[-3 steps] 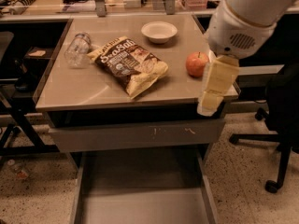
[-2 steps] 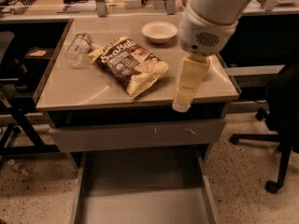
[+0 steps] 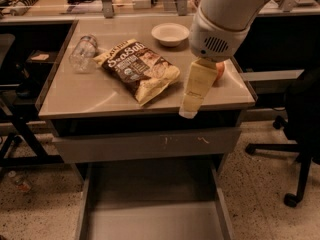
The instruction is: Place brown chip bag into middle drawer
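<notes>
The brown chip bag (image 3: 137, 69) lies flat on the tabletop (image 3: 75, 96), a little left of centre, white "Sea Salt" lettering facing up. My gripper (image 3: 190, 109) hangs from the white arm just right of the bag, over the table's front right part. It holds nothing and does not touch the bag. The middle drawer (image 3: 150, 216) stands pulled out below the table, its grey floor bare.
A red apple (image 3: 220, 70) sits mostly hidden behind my gripper. A white bowl (image 3: 170, 33) stands at the back. A clear plastic bottle (image 3: 83, 53) lies at the left. The shut drawer front (image 3: 125, 145) with scratch marks is above the open drawer. An office chair (image 3: 300, 134) stands at the right.
My arm has swung left, from the table's right edge past the apple to beside the chip bag. The bag, bowl and bottle have not moved.
</notes>
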Controlling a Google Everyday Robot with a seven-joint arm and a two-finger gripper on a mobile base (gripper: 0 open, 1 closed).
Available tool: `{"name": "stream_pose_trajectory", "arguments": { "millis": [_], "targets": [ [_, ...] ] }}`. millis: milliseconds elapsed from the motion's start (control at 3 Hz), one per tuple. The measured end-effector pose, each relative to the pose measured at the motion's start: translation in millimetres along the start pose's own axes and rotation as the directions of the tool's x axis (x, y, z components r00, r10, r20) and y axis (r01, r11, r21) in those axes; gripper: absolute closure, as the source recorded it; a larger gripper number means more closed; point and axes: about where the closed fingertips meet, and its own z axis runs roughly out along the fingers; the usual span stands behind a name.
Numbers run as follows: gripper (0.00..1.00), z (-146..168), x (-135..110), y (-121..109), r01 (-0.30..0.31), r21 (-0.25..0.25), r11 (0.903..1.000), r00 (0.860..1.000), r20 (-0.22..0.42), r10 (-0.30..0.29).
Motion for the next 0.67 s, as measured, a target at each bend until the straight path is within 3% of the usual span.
{"name": "stream_pose_trajectory", "arguments": {
  "millis": [333, 667],
  "targets": [
    [0.00, 19, -7, -26, -0.132, 0.006, 0.9912, 0.991, 0.003, 0.132],
    [0.00, 38, -11, -53, -0.223, 0.001, 0.9749, 0.975, -0.010, 0.223]
  ]
}}
